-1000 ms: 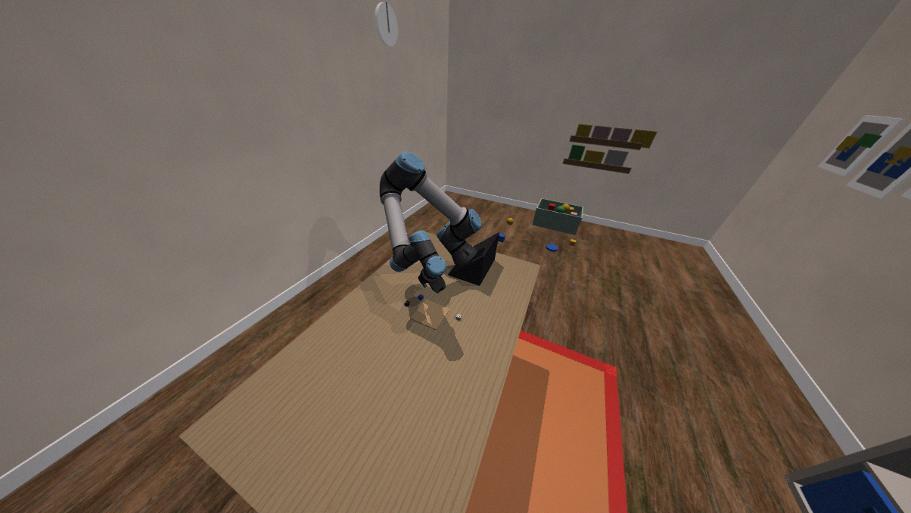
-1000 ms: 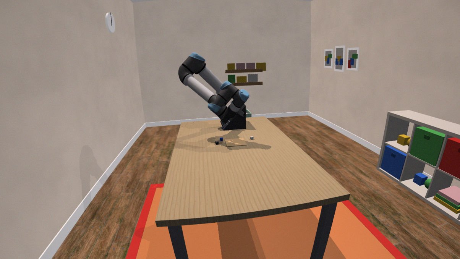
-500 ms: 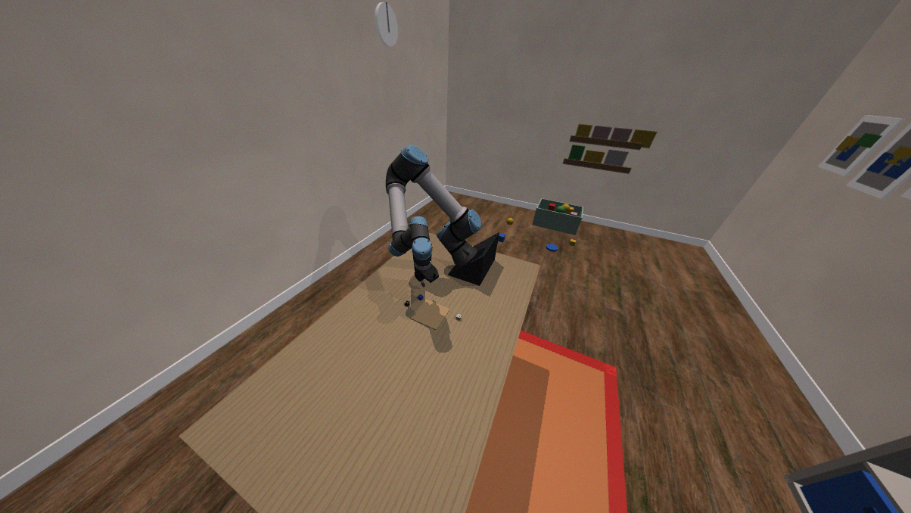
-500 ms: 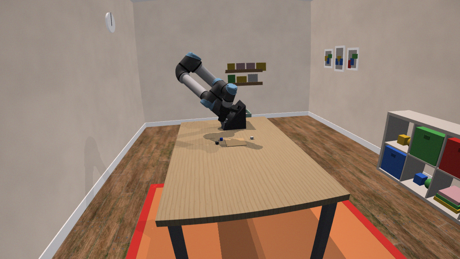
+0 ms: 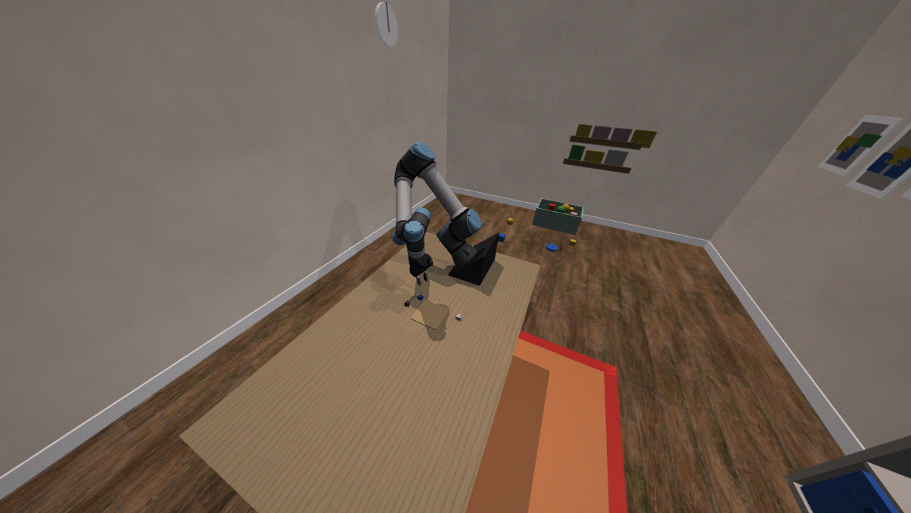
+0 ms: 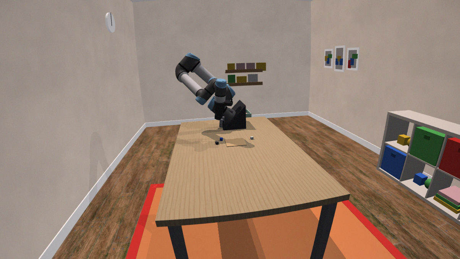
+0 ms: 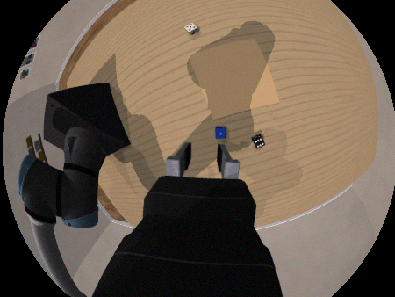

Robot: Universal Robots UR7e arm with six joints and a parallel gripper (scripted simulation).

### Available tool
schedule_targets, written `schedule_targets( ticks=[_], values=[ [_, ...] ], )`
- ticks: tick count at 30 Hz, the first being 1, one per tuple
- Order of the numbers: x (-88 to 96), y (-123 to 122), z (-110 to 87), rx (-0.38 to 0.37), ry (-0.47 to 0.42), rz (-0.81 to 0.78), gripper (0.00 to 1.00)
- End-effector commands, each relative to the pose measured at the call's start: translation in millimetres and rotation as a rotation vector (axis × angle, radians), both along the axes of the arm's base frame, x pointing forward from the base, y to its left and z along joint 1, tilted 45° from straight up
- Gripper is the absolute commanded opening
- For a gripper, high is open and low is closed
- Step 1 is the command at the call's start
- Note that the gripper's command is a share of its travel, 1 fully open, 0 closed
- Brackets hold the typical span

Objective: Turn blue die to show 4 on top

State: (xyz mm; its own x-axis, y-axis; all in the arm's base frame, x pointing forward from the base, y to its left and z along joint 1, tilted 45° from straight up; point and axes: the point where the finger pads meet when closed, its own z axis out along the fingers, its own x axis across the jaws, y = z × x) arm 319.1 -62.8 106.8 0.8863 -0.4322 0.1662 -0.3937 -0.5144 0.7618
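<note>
The gripper (image 5: pixel 421 278) (image 6: pixel 221 122) (image 7: pixel 204 151) hangs above the table (image 5: pixel 356 382) (image 6: pixel 244 167) (image 7: pixel 325 88) with its two fingers standing apart and nothing between them. The blue die (image 5: pixel 421 297) (image 6: pixel 221 139) (image 7: pixel 220 133) sits on the table just ahead of the fingertips in the wrist view, off the mat (image 5: pixel 430 315) (image 6: pixel 235 142) (image 7: pixel 230 79), which lies a little farther out from the hand. In the wrist view its upper face seems to carry a single pip — so a 1, as far as so small a face can be read, and not the 4 that is asked for.

The black die (image 5: pixel 406 303) (image 6: pixel 216 142) (image 7: pixel 258 141) rests near the blue one, beyond the finger on the wrist view's right. The white die (image 5: pixel 458 317) (image 6: pixel 251 137) (image 7: pixel 191 29) is well away from the hand, past the mat's far side. Both are apart from the blue die, and no die lies on another.

By the look of it, the task is at its start: the pick, the turn, the placing on the mat, the release and the final retreat are all left. The hand probably needs to line up over the blue die and come down around it — keeping the outer finger off the black die, which could easily be nudged or tipped.

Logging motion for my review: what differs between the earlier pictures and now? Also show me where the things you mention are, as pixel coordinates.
The gripper (image 5: pixel 422 281) (image 6: pixel 221 125) (image 7: pixel 204 151) has swung left in the exterior view, from slanted to pointing down. Nothing was visibly grasped or released. The blue die (image 5: pixel 421 297) (image 6: pixel 221 139) (image 7: pixel 220 133), black die (image 5: pixel 406 303) (image 6: pixel 216 142) (image 7: pixel 258 141), white die (image 5: pixel 458 317) (image 6: pixel 251 138) (image 7: pixel 191 29) and mat (image 5: pixel 433 315) (image 6: pixel 235 142) (image 7: pixel 233 66) stayed put.
</note>
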Motion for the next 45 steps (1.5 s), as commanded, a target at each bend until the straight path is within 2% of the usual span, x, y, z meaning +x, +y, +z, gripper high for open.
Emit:
schedule_targets(
  ticks=[1,11,21,22,32,36,40,43,44,45],
  values=[
    [5.3,0,8.7,0.07,-0.059,0.094,0.7],
    [8.1,-1,20.0,0.087,-0.1,0.161,0.7],
    [8.5,-1,21.7,0.088,-0.106,0.17,0.7],
    [8.5,-1,21.7,0.088,-0.106,0.17,1.0],
    [8.6,-2,20.1,0.089,-0.105,0.171,1.0],
    [9.0,-8,12.5,0.09,-0.102,0.175,1.0],
    [7.4,-25,-8.1,0.092,-0.09,0.185,1.0],
    [6.6,-28,-12.2,0.092,-0.088,0.187,1.0],
    [6.6,-28,-12.2,0.092,-0.088,0.187,0.7],
    [6.6,-28,-12.2,0.092,-0.088,0.187,0.7]
  ],
)
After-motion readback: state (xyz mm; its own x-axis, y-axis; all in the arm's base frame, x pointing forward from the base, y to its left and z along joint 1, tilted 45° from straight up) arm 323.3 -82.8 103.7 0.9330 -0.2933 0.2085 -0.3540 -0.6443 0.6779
